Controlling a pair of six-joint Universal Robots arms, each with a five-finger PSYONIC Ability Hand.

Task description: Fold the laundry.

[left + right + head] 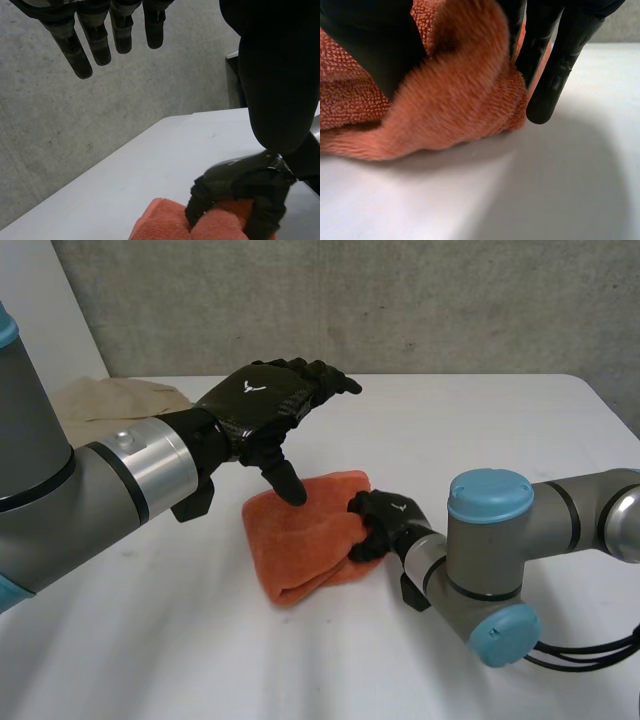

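A folded orange towel (305, 540) lies in the middle of the white table (500, 430). My right hand (385, 522) is at the towel's right edge, fingers and thumb curled onto the cloth. In the right wrist view the towel (455, 100) bulges between that hand's thumb (370, 45) and fingers (555, 75), pinched. My left hand (260, 400) hovers over the towel's far left part with straight fingers (95, 40); its thumb points down at the cloth's far edge. From the left wrist the right hand (240, 182) is seen gripping the towel (165, 222).
A beige cloth (110, 395) lies bunched at the table's back left. A concrete wall stands behind the table. My right arm's elbow (490, 570) sits low over the table's right front.
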